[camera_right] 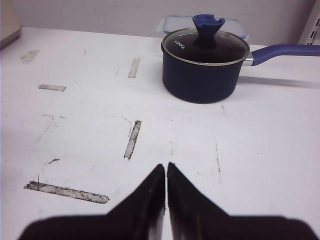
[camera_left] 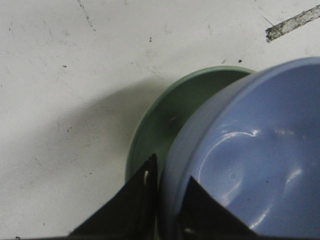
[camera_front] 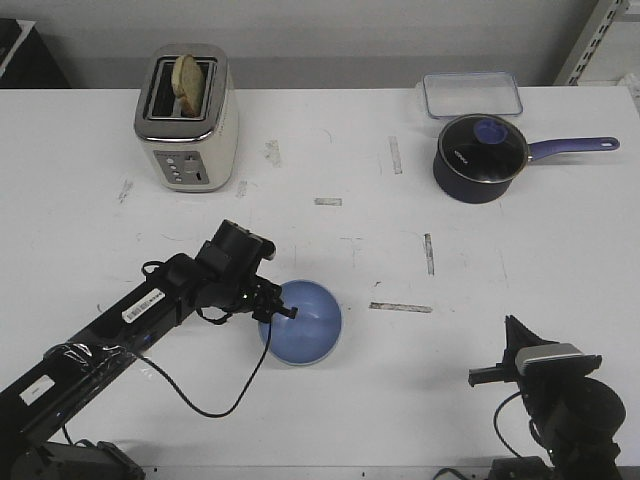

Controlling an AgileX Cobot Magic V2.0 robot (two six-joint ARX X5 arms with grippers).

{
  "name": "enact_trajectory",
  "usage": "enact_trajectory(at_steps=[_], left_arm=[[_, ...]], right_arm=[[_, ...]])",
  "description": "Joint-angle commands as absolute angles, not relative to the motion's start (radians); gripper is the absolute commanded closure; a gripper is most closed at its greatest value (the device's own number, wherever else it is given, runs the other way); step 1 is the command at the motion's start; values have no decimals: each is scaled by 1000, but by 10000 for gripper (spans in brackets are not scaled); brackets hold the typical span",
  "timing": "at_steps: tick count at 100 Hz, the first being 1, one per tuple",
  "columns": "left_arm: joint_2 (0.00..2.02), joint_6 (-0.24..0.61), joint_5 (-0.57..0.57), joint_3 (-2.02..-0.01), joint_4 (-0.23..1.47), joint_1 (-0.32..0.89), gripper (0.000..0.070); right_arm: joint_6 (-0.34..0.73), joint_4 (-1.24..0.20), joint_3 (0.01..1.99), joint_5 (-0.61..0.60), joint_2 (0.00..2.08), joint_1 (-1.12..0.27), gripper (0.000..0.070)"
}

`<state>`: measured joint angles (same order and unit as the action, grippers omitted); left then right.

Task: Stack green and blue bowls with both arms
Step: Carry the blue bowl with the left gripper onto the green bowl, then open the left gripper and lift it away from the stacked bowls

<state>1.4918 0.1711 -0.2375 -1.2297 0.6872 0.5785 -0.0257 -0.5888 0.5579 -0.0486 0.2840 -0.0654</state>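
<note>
Blue bowl (camera_front: 303, 322), lower centre of the front frame: its rim is pinched by the left tool (camera_left: 167, 200), one finger inside and one outside, and it is held tilted over the green bowl (camera_left: 165, 115), apparently for nesting. Right tool (camera_right: 166, 172): clenched on nothing, parked low right over the counter (camera_front: 400, 400), presumably because no part is required of it.

The left gripper (camera_left: 167, 200) pinches the blue bowl's (camera_left: 255, 165) rim, one finger (camera_left: 207, 210) inside and one outside, holding it tilted over the green bowl (camera_left: 170, 115) on the scuffed white table (camera_left: 65, 75).
</note>
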Motion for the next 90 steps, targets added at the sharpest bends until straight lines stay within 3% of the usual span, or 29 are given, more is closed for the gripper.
enact_trajectory(at_steps=[1,20,27,40,50,73,90], left_arm=[[1502,170,-241,-1252,680,585,699],[1502,175,-271,-1252,680,585,671],[1502,179,-295,-1252,680,585,549],[1496,179,-318,-1252,680,585,257],[1482,178,-318,-1252,680,585,118],[1379,154,-277,-1252,624,566,111],[1245,-12,-92,-1252,570,519,133]], right_arm=[[-15,-576,557,-46,290,-67,700],[-15,-576,557,-46,290,-67,700],[-15,-576,557,-46,290,-67,700],[-15,-576,557,-46,290,-67,700],[-15,-576,557,-46,290,-67,700],[-15,-575,557,-46,290,-67,700],[-15,-576,557,-46,290,-67,700]])
